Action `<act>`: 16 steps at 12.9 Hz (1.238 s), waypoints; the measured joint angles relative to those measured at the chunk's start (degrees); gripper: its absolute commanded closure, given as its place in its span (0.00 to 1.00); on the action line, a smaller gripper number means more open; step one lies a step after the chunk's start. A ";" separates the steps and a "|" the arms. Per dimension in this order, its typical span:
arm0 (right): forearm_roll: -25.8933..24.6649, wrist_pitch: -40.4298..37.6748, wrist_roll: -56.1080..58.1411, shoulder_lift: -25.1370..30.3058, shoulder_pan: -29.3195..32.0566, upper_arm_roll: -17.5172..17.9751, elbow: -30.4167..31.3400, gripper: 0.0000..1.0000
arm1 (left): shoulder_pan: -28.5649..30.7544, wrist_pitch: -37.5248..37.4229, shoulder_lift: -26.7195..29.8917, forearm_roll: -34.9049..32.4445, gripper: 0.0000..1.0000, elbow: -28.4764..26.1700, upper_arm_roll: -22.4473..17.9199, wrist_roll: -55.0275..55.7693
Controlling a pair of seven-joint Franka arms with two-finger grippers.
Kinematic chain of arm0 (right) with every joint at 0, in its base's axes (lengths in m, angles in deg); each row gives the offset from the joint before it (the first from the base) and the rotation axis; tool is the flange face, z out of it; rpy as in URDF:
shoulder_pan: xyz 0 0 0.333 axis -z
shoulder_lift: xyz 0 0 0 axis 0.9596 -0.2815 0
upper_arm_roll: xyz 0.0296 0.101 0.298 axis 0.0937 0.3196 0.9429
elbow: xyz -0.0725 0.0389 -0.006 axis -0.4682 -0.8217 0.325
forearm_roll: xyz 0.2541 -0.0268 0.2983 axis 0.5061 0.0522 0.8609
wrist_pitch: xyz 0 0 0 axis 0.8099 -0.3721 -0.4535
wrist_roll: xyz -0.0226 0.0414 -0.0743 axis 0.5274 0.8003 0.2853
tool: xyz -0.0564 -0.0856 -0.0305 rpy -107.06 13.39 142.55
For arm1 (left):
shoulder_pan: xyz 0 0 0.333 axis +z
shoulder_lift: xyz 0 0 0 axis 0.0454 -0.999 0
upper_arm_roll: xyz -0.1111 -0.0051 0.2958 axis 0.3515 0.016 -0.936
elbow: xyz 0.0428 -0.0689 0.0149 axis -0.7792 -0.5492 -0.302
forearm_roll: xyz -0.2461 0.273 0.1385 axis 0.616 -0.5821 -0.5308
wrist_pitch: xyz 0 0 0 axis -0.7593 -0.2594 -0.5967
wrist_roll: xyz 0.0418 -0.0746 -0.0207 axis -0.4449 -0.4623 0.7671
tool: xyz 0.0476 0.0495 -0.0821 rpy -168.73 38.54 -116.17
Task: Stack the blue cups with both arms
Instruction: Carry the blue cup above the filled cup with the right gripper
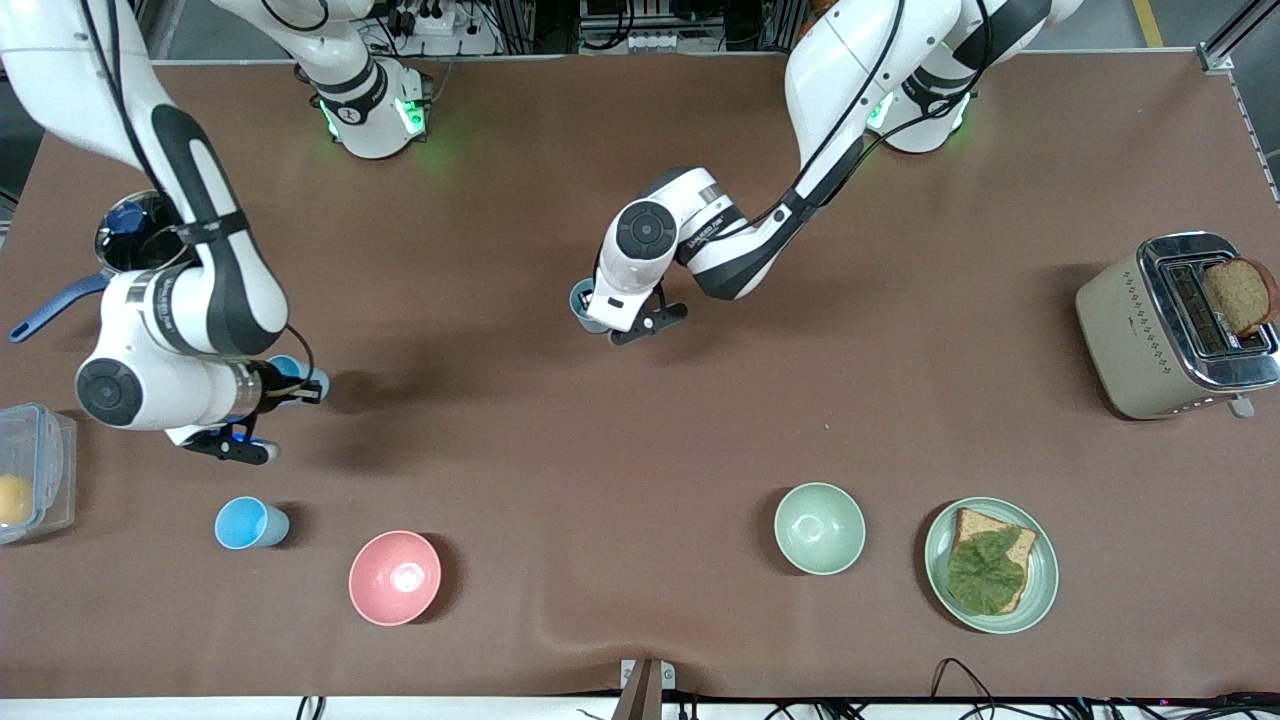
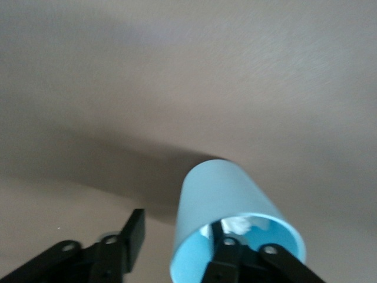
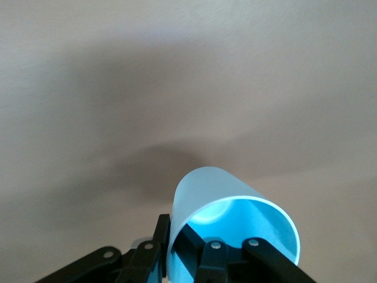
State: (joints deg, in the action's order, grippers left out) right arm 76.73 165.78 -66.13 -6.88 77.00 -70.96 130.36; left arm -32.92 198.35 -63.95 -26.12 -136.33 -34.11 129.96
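My right gripper is shut on the wall of a bright sky-blue cup, one finger inside and one outside. It holds the cup over the table toward the right arm's end. The right wrist view shows this grip on the cup. My left gripper is at a paler grey-blue cup near the table's middle. In the left wrist view one finger is inside that cup and the other stands clear of its wall, so the gripper is open. Another sky-blue cup stands nearer the front camera.
A pink bowl, a pale green bowl and a plate with bread and a leaf lie near the front edge. A toaster stands at the left arm's end. A pot and a plastic box stand at the right arm's end.
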 measured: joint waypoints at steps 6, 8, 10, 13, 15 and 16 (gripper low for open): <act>4.37 -4.32 -21.59 4.43 -15.66 0.34 -2.76 1.00 | 2.30 -20.02 16.93 -0.06 0.00 3.08 -3.39 0.00; 5.74 -4.90 -26.57 4.97 -19.34 0.39 -3.82 1.00 | 5.98 -26.85 23.47 -0.87 0.00 3.02 -3.97 -0.33; 6.09 -4.68 -33.76 5.08 -24.56 0.45 -4.74 1.00 | 11.14 -31.99 28.79 -2.81 0.00 2.98 -4.19 -4.76; 6.11 -2.52 -45.59 5.03 -33.71 0.47 -4.87 1.00 | 20.47 -37.94 35.07 -4.67 0.00 2.83 -4.45 -20.49; 6.11 0.07 -51.17 4.59 -37.68 0.43 -4.75 1.00 | 27.57 -38.51 37.40 -4.72 0.00 2.56 -4.57 -31.21; 6.11 1.29 -53.12 4.04 -38.56 0.42 -4.65 1.00 | 30.69 -38.51 37.94 -4.72 0.00 2.49 -4.58 -35.69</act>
State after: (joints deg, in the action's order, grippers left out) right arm 82.84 167.06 -119.26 -2.84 38.44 -70.55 125.71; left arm -2.23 159.84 -26.01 -30.84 -133.84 -38.70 94.27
